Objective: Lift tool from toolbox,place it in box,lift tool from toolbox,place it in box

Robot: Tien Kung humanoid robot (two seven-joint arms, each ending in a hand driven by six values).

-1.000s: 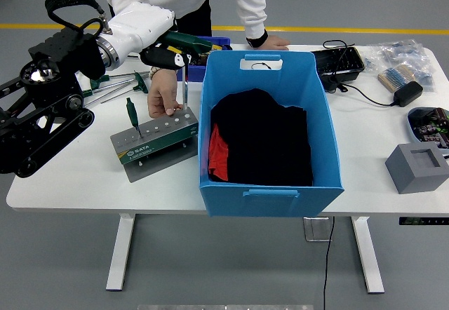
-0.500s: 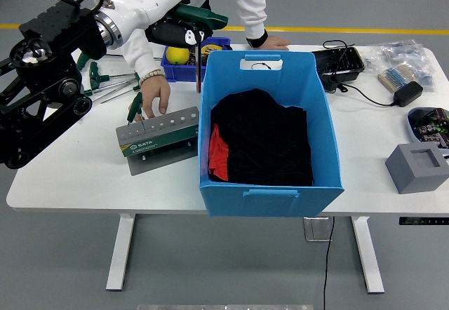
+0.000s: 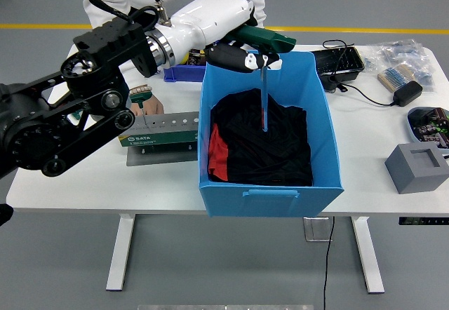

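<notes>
My left hand (image 3: 247, 58) is shut on a T-handle tool (image 3: 271, 41) with a green grip. Its thin shaft (image 3: 264, 99) hangs down inside the big blue box (image 3: 271, 193), its tip just above the black cloth (image 3: 270, 145) there. A red cloth (image 3: 218, 153) shows at the cloth's left side. The grey-green toolbox (image 3: 160, 132) stands on the table left of the box, partly hidden by my black arm. A person's hand (image 3: 149, 104) rests at its top edge beside another green-handled tool (image 3: 142, 97). My right arm is out of view.
A small blue bin (image 3: 184, 72) sits behind the toolbox. Right of the box are a black tray with cables (image 3: 339, 63), a power adapter (image 3: 407, 92), a bag of parts (image 3: 397, 52), a blue dish (image 3: 429, 123) and a grey foam block (image 3: 417, 167).
My left arm has swung right and carried the tool from above the toolbox to over the blue box. The person's hand has slid left along the toolbox.
</notes>
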